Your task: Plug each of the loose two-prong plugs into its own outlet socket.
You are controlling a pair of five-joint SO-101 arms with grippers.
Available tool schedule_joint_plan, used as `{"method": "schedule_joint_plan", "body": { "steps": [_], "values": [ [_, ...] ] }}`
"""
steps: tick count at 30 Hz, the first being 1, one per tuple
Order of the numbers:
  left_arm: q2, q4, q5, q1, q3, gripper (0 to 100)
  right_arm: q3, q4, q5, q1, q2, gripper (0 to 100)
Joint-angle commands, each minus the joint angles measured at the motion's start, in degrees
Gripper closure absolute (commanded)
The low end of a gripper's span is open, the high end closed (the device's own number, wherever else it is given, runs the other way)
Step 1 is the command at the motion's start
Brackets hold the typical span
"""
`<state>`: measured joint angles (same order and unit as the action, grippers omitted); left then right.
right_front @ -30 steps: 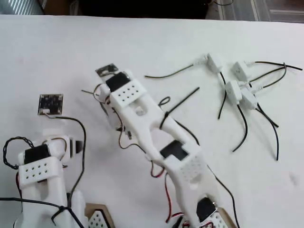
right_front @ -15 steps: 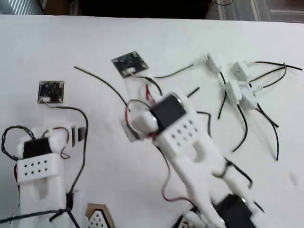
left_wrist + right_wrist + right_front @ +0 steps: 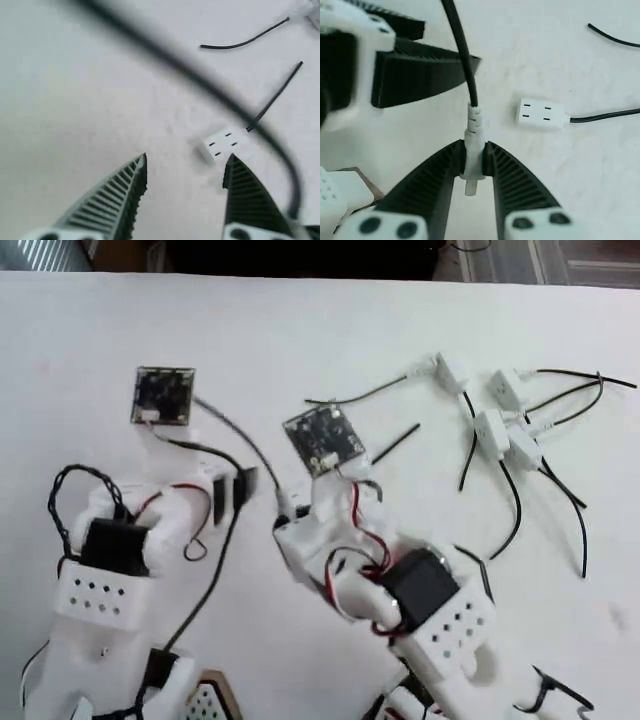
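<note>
The right claw is closed tight on a white two-prong plug, which is held just beside the outlet socket, whose slots are in plain sight. Near that socket, the left claw is spread wide, with nothing gripped. The plug is judged picked up but not yet inserted. Next, its prongs must be aligned with the socket's slots.

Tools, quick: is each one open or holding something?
Left tool: open, holding nothing.
Right tool: shut on a plug.
</note>
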<state>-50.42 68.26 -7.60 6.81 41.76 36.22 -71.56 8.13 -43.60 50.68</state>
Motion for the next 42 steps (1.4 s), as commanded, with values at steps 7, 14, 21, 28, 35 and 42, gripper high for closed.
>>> {"method": "schedule_joint_plan", "body": {
  "steps": [7, 14, 21, 28, 35, 42],
  "values": [
    [-1.36, 6.07, 4.22, 12.00, -9.23, 75, 8.00, 9.89, -0.35, -3.30, 4.88, 98.1],
    [-6.90, 5.98, 7.03, 10.86, -5.98, 75, 9.23, 11.38, -0.35, -2.07, 4.70, 98.1],
    [-19.82, 5.98, 13.27, -2.59, -0.18, 75, 9.05, 13.05, -3.96, 6.20, -1.01, 98.1],
    [-21.05, -4.04, 16.26, -20.53, 16.79, 75, 8.88, 22.37, -5.71, 11.56, -17.27, 98.1],
    [-21.32, -17.14, 16.26, -27.38, 32.79, 75, 8.79, 32.57, -6.33, 11.56, -28.70, 98.1],
    [-21.32, -17.93, 16.26, -27.38, 34.90, 75, 8.35, 39.08, -6.68, 11.47, -37.58, 98.1]
  ]
}}
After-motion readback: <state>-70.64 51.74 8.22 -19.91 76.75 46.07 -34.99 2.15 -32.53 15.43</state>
